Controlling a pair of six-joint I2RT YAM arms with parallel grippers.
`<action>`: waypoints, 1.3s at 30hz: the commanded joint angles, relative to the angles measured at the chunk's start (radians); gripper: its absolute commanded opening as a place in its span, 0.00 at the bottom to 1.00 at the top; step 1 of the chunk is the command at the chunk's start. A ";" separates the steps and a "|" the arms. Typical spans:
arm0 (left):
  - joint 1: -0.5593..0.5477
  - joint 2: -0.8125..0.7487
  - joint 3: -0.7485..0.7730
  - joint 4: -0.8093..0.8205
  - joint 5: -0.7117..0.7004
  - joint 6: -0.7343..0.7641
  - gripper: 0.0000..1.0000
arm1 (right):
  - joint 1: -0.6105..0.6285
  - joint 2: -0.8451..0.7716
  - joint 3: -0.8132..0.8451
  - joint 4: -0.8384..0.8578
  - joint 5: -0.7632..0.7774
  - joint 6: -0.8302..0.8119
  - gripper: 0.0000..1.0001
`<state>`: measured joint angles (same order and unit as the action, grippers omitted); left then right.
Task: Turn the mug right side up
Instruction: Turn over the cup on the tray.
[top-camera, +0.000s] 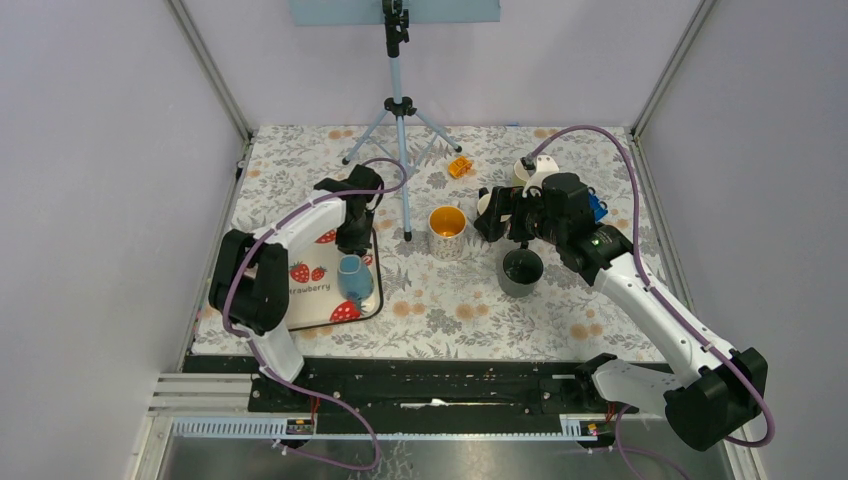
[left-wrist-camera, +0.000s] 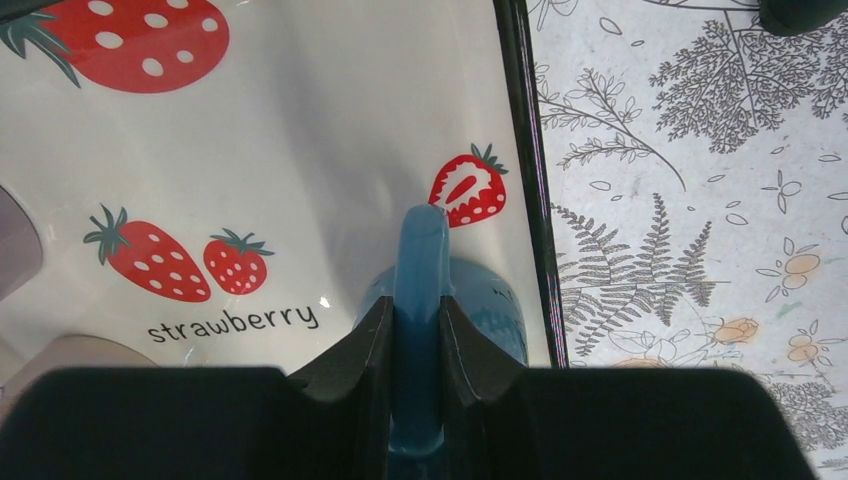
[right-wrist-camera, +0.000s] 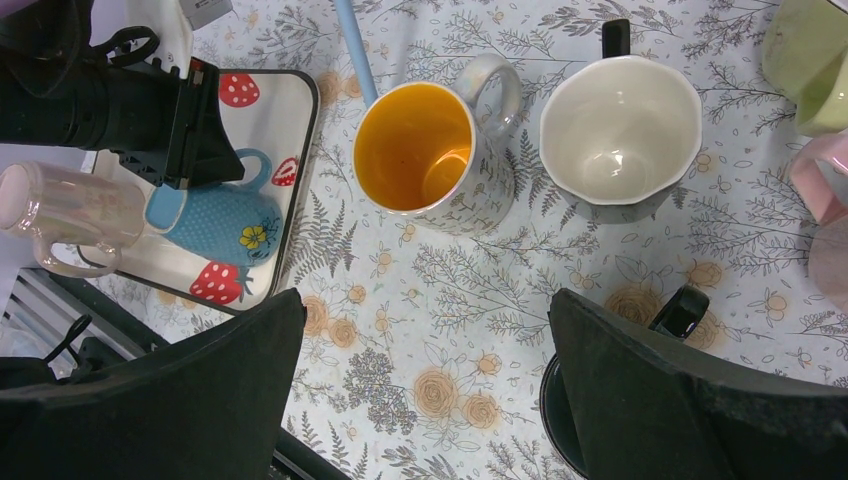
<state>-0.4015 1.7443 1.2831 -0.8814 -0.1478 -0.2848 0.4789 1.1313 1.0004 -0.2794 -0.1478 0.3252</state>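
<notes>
A blue dotted mug (top-camera: 350, 277) with a yellow flower lies tilted on its side on the strawberry tray (top-camera: 310, 302), near the tray's right edge. It also shows in the right wrist view (right-wrist-camera: 225, 222). My left gripper (top-camera: 353, 240) reaches down over it. In the left wrist view the left gripper (left-wrist-camera: 415, 305) is shut on the mug's blue handle (left-wrist-camera: 420, 260). My right gripper (right-wrist-camera: 425, 300) is open and empty above the floral table. It hovers near a black mug (top-camera: 521, 270).
An upright mug with an orange inside (top-camera: 447, 230) stands mid-table beside a white mug (right-wrist-camera: 620, 130). A pale pinkish, pearly mug (right-wrist-camera: 60, 205) lies on the tray. A tripod (top-camera: 398, 110) stands at the back, with a small orange object (top-camera: 459, 166) nearby. Green (right-wrist-camera: 810, 60) and pink (right-wrist-camera: 820, 180) mugs are at the right.
</notes>
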 joint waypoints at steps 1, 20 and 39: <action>0.015 -0.032 -0.029 0.038 0.060 -0.009 0.19 | 0.012 -0.006 0.001 0.014 0.010 -0.017 1.00; 0.038 -0.097 -0.043 0.073 0.084 0.012 0.00 | 0.012 0.003 0.007 0.011 0.010 -0.020 1.00; 0.035 -0.350 0.041 0.163 0.349 0.042 0.00 | 0.012 -0.008 0.007 0.112 -0.202 0.010 1.00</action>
<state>-0.3683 1.4830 1.2640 -0.8005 0.0525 -0.2592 0.4801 1.1416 1.0004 -0.2512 -0.2558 0.3225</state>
